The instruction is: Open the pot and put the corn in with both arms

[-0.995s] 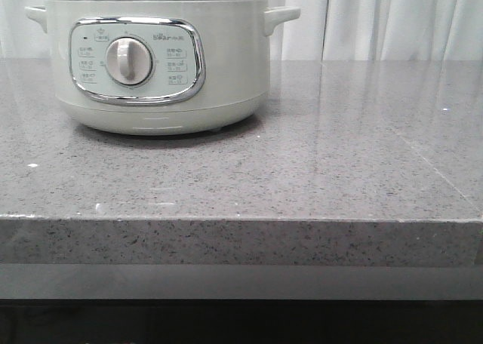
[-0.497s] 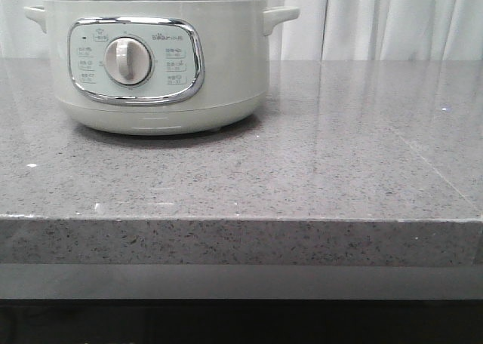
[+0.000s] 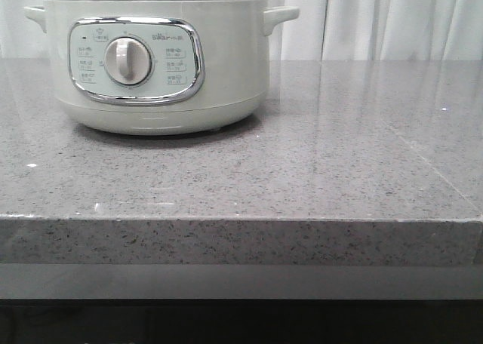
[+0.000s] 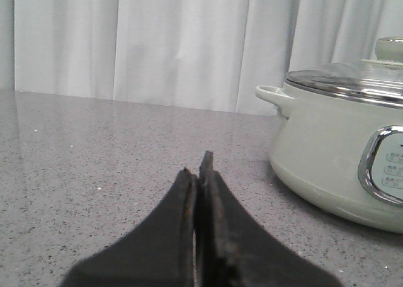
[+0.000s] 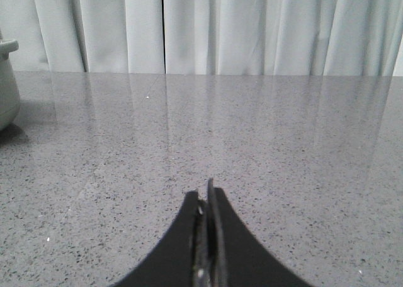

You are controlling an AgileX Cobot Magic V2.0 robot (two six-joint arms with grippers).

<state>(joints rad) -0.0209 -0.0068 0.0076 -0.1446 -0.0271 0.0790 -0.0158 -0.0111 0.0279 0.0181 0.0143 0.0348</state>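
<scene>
1. Black fingers of the left gripper point(image 4: 200, 167) are pressed together with nothing between them, tips low over the counter point(image 4: 94, 167).
2. Bare grey speckled stone runs ahead of those tips to the white curtain point(image 4: 157, 41) at the counter's back edge.
3. Off to one side of the left gripper stands the pot point(image 4: 343, 155), near but apart from the fingers; its small handle point(image 4: 274, 97) juts toward the open stone.
4. A steel-rimmed glass lid point(image 4: 352, 79) sits on the pot, with a pale knob point(image 4: 390, 48) on top.
5. The right gripper point(image 5: 208, 202) is likewise clenched on nothing, with its tips low over the same stone.
6. Open counter spreads ahead and to both sides of it; only a sliver of the pot point(image 5: 6, 85) shows at the far side, well apart.
7. From the front, the pot point(image 3: 155, 57) sits on the left part of the counter, back from its front edge point(image 3: 241, 219), control panel point(image 3: 136, 61) and dial point(image 3: 127, 61) facing forward.
8. Neither gripper shows in that view.
9. The corn appears in none of the views.
</scene>
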